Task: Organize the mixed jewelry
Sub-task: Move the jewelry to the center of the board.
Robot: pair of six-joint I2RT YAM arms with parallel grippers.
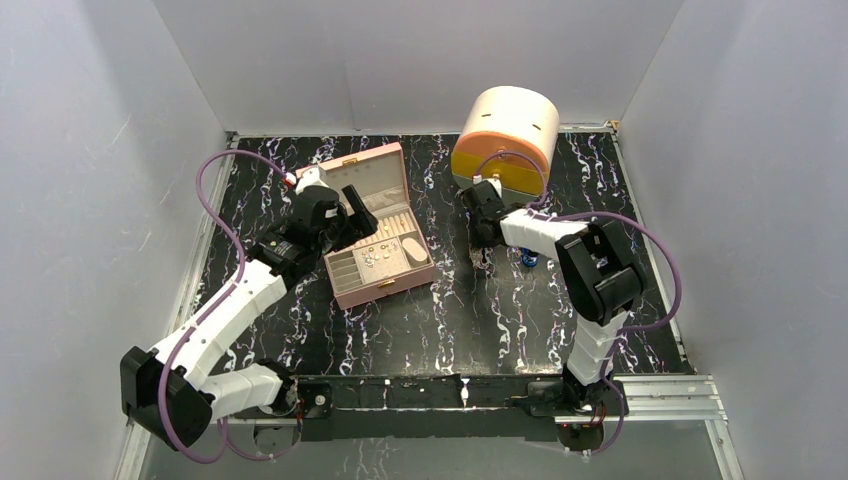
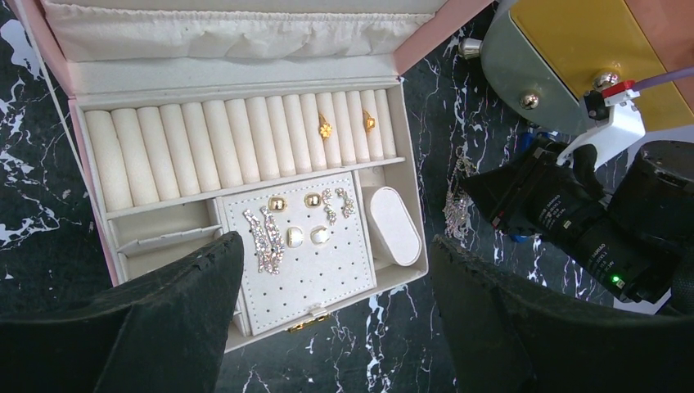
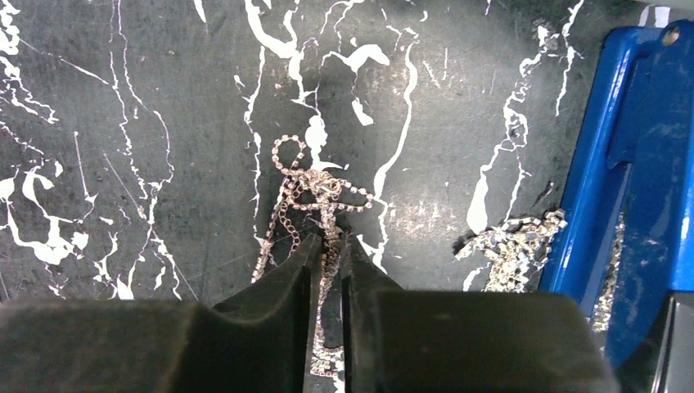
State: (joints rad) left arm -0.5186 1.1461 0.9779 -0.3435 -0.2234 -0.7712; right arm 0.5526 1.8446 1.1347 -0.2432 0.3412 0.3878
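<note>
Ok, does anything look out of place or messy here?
Yes. On the table, a rhinestone chain lies knotted in a heap, one strand between the jaws of the right gripper. A second tangle is bunched beside the blue object. The pink box looks tidy.

Tangled silver chain (image 3: pixel 324 195) on table (image 3: pixel 123 98); earrings (image 2: pixel 295 236) in box (image 2: pixel 245 37)

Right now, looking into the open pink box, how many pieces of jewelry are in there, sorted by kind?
gold rings tucked in the rolls: 2
round gold studs: 2
pale oval studs: 2
sparkly crystal earrings: 4
Total: 10
</note>
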